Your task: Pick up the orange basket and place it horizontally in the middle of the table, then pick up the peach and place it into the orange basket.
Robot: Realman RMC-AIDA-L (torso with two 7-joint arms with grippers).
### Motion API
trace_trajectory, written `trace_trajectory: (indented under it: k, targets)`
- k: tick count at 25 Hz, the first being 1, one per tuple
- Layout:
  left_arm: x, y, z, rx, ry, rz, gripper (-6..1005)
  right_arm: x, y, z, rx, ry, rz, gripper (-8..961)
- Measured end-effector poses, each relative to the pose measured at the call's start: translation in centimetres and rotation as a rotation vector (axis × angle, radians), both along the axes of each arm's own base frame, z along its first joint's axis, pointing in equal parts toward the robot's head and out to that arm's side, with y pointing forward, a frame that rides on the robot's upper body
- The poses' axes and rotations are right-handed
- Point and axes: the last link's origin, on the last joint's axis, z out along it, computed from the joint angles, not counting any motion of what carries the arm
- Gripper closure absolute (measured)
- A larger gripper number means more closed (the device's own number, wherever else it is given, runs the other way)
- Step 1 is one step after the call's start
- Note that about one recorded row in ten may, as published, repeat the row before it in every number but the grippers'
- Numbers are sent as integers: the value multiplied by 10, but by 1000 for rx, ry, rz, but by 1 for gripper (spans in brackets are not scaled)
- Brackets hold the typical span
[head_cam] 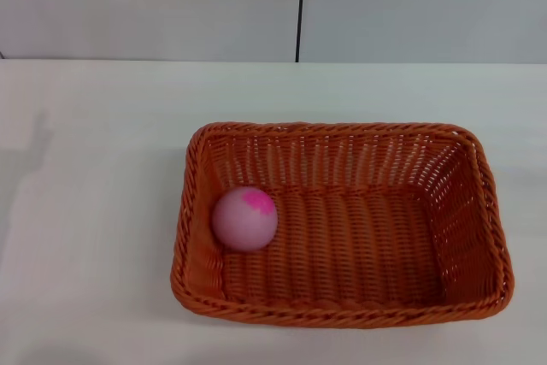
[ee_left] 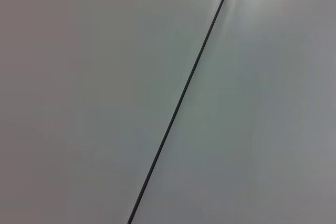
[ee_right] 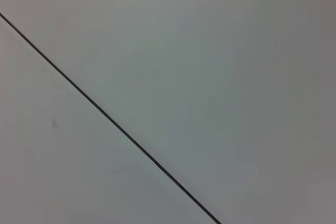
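Head view: the orange basket (head_cam: 342,224) lies with its long side across the white desk (head_cam: 94,211), opening upward, somewhat right of the middle of the visible desk surface. Inside it rests the peach (head_cam: 244,218), a pale-pink ball with a magenta patch on top, sitting on the woven floor at the robot's left end and close against the left wall. It is the only item in the basket; the remainder of the floor shows bare weave.

Step in hand: judged from this layout, both parts of the task (basket set horizontally, peach placed inside) appear done, and the arms seem to be clear of the work. No arm or pincer appears in the head view.

Wrist views: the left and right wrist cameras each show only a pale flat surface crossed by 1 thin dark seam, much like the panelled wall (head_cam: 154,6) behind the desk (neither view shows fingers). Whether the left pincer or the right pincer is spread or pressed together cannot be told, since neither is in view.

Next move: probably none beyond holding the arms away; a small shift of the basket toward the centre would call for a grip on its braided rim.
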Motion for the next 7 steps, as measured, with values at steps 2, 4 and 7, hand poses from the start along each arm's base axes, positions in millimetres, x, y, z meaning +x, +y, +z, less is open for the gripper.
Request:
trace_trajectory:
  k: [2, 4, 7]
  targets:
    - [0, 0, 0, 0, -6, 0, 140, 0, 0, 0, 0, 0, 0, 578]
    - [-1, 0, 1, 1, -18, 2, 140, 0, 0, 0, 0, 0, 0, 578]
    - [-2, 0, 2, 4, -22, 3, 140, 0, 0, 0, 0, 0, 1, 578]
